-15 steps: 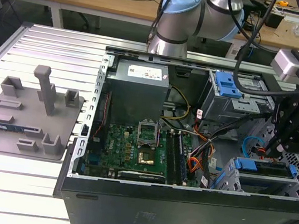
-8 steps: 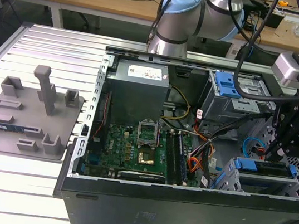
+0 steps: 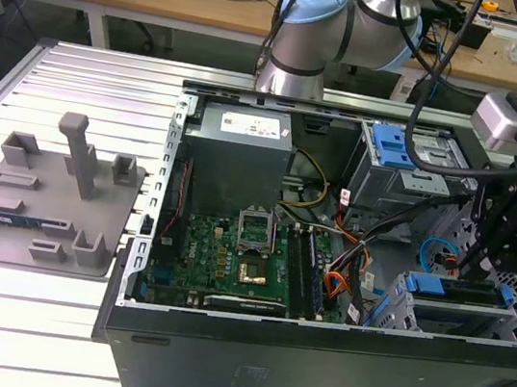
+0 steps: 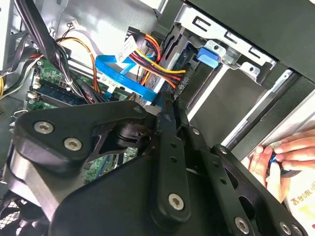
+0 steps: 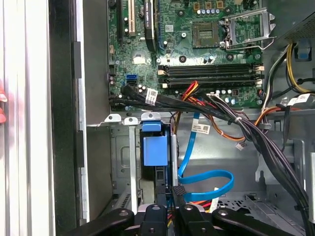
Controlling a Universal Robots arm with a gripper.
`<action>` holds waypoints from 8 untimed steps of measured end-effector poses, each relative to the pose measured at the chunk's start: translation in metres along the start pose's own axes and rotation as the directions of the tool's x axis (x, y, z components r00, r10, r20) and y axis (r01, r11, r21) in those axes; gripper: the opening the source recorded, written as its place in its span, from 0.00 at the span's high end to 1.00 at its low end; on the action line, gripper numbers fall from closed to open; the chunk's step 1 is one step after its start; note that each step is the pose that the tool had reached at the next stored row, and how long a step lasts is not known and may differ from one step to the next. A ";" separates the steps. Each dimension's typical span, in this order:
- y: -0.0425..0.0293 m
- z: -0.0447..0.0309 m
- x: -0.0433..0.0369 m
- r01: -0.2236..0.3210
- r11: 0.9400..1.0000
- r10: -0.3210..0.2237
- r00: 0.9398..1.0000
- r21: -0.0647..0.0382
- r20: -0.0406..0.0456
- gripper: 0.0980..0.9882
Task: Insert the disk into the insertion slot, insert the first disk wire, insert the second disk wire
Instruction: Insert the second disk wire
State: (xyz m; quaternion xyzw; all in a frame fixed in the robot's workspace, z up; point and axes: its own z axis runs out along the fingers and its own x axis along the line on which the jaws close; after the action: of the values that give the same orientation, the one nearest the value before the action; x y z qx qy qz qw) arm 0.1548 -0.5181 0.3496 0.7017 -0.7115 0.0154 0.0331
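A ribbed, light metal table [image 3: 81, 75] carries the work. On it, toward the exterior view's right, lies an open computer case [image 3: 312, 357] on its side, its dark lower wall facing the camera and its green circuit board showing inside. Right beside it, toward the exterior view's left, a flat grey plastic fixture plate [image 3: 39, 195] rests on the ribs; it has several low blocks and one taller upright post [image 3: 80, 152]. The robot arm's base [image 3: 293, 72] stands at the table's far edge, just behind the case.
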 end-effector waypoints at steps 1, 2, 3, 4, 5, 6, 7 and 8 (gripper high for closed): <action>0.0000 0.0001 0.0002 0.000 1.000 0.000 1.000 0.000 0.000 0.93; -0.0001 0.0003 0.0003 0.000 1.000 0.000 1.000 0.000 0.000 0.93; -0.0001 0.0006 0.0006 0.000 1.000 0.000 1.000 0.000 0.000 0.93; -0.0001 0.0009 0.0010 0.001 1.000 -0.001 1.000 0.000 0.000 0.93; -0.0001 0.0013 0.0011 0.002 1.000 -0.002 1.000 0.000 0.000 0.93; -0.0001 0.0017 0.0010 0.004 1.000 -0.004 1.000 0.000 0.000 0.93; -0.0001 0.0020 0.0010 0.005 1.000 -0.005 1.000 0.000 0.000 0.93; -0.0001 0.0024 0.0010 0.006 1.000 -0.006 1.000 0.000 0.000 0.93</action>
State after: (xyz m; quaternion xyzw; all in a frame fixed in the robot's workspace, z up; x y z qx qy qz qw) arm 0.1549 -0.5192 0.3473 0.7038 -0.7095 0.0156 0.0331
